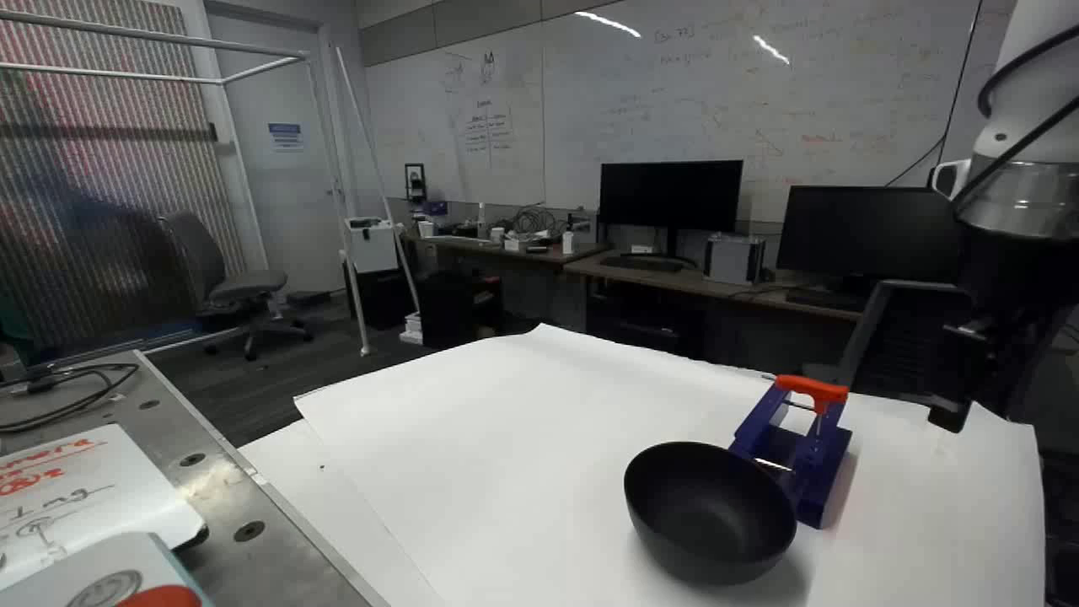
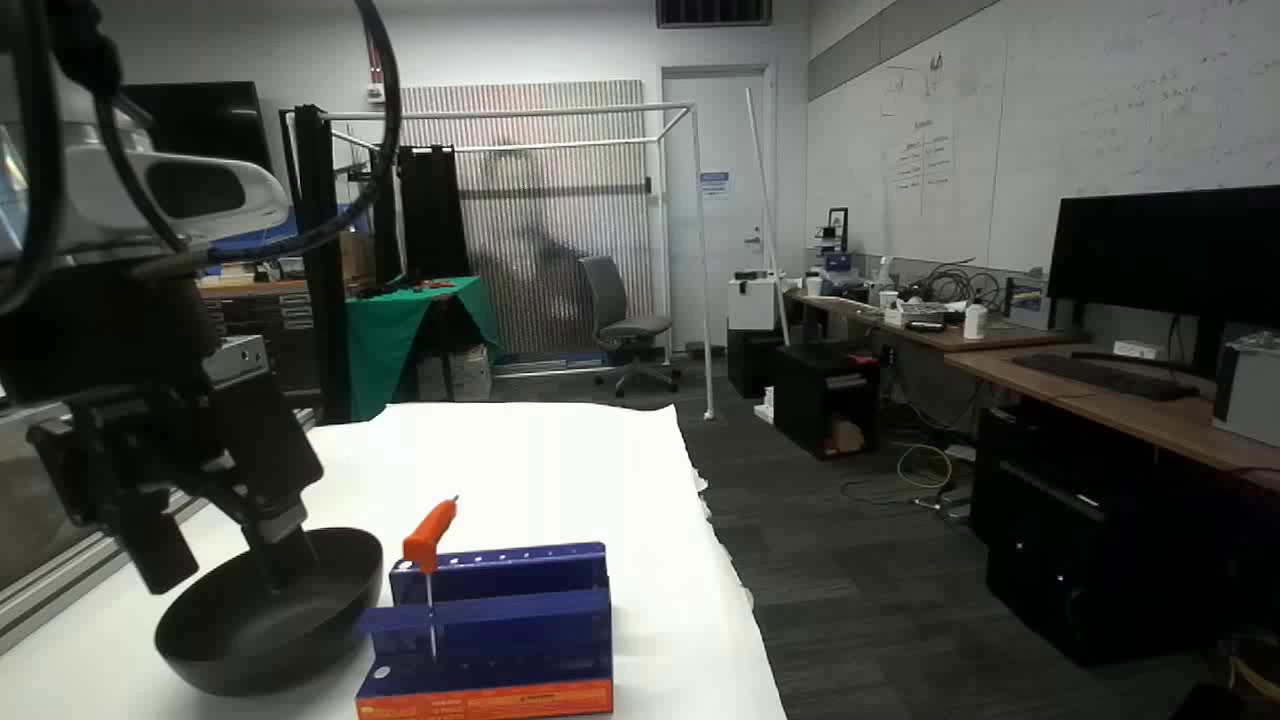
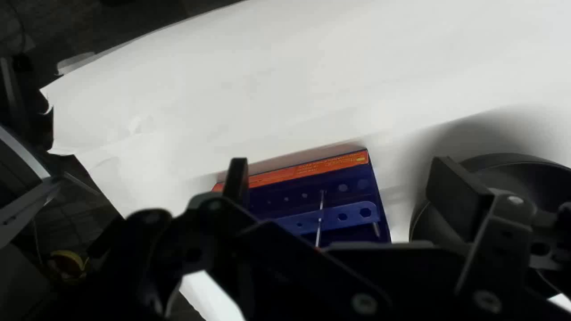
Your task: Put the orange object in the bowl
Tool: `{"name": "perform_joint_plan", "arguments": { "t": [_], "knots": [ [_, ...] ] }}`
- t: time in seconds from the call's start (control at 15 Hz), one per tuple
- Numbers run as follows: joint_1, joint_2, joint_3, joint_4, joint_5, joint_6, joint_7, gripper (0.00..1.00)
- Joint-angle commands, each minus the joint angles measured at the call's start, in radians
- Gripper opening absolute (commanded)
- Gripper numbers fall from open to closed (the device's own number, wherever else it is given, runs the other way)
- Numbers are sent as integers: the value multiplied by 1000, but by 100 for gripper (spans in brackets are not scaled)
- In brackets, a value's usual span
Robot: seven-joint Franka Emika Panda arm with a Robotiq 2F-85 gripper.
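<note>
Checking the gripper (image 3: pixel 343 185), I find it spread wide, holding nothing and apparently touching nothing. The black bowl (image 1: pixel 708 514) sits just beside the blue stand (image 2: pixel 500 630). The orange-handled tool (image 2: pixel 428 548) stands upright in that stand; I judge it light, rigid, sturdy, slightly slippery, best pinched across its handle (image 1: pixel 809 390).

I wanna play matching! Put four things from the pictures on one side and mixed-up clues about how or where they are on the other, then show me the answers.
Things:
1) T-handle hex key
2) bowl
3) gripper
4) office chair

Clues:
A) round and black
B) grey, near the door
C) slotted into the blue rack
D) open, gripping nothing

Right pairs: 1-C, 2-A, 3-D, 4-B
</note>
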Motion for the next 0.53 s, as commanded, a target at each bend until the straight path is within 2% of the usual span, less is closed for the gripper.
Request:
{"name": "perform_joint_plan", "arguments": {
  "t": [0.0, 0.13, 0.2, 0.47],
  "knots": [
    [13, 2, -13, 3, -9, -3, 7, 100],
    [12, 23, -24, 28, -7, -34, -16, 100],
    [24, 67, -71, 84, 26, -80, -87, 100],
    [54, 172, -190, 226, 81, -153, -303, 100]
  ]
}}
